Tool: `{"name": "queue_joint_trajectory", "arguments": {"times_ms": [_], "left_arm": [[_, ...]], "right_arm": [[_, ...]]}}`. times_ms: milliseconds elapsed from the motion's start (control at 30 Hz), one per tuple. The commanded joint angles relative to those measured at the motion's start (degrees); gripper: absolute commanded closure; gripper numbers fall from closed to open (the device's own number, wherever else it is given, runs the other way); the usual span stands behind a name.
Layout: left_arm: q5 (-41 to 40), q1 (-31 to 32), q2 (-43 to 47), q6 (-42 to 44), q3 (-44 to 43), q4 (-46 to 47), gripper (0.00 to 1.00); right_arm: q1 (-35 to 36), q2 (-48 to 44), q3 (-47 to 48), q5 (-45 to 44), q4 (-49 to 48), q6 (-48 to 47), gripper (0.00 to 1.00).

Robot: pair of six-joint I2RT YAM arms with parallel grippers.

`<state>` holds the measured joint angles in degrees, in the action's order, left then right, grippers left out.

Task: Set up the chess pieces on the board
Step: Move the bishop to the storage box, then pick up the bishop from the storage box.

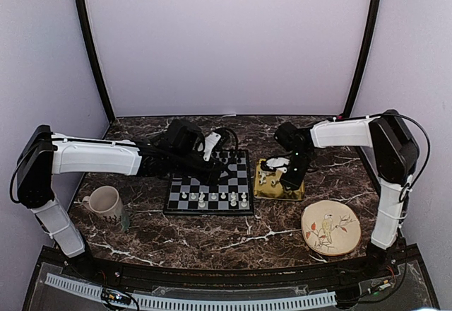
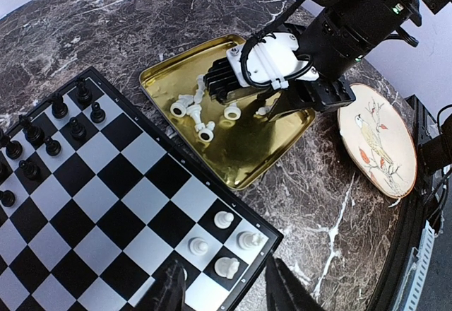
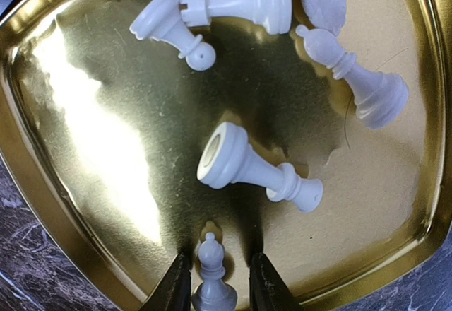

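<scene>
Right tool [image 3: 219, 263] low over the gold tray [image 3: 42, 184], straddling one toppled white bishop [image 3: 212, 279].
Its jaws stand narrowly apart, one on either side of the bishop; the board [image 1: 209, 187] lies to its left.

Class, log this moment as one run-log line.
right claw: straddling toppled white bishop in gold tray | left claw: open above chessboard

- Left arm [image 1: 95, 155] stretches low toward the right; left gripper [image 2: 226, 293] points sideways and down, jaws parted.
- Right arm [image 1: 339, 133] folds toward the left; right gripper [image 3: 219, 258] points down, jaws slightly apart.
</scene>
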<state>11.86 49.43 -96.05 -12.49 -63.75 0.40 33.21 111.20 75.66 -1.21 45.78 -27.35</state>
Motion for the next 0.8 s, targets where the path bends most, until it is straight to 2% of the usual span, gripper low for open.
{"name": "queue_joint_trajectory", "arguments": {"times_ms": [0,433,767], "left_arm": [[0.89,0.32,0.11,0.45,0.73,0.3,0.59],[1.26,0.32,-0.25,0.66,0.38,0.44,0.59],[0.75,0.32,-0.38,0.84,0.11,0.6,0.59]], "right_arm": [[-0.32,-0.5,-2.3,-1.25,1.74,0.57,0.7],[-0.96,-1.14,-3.54,-1.35,2.06,1.13,0.71],[-1.54,-1.49,-2.82,-0.37,2.73,1.23,0.87]]}}
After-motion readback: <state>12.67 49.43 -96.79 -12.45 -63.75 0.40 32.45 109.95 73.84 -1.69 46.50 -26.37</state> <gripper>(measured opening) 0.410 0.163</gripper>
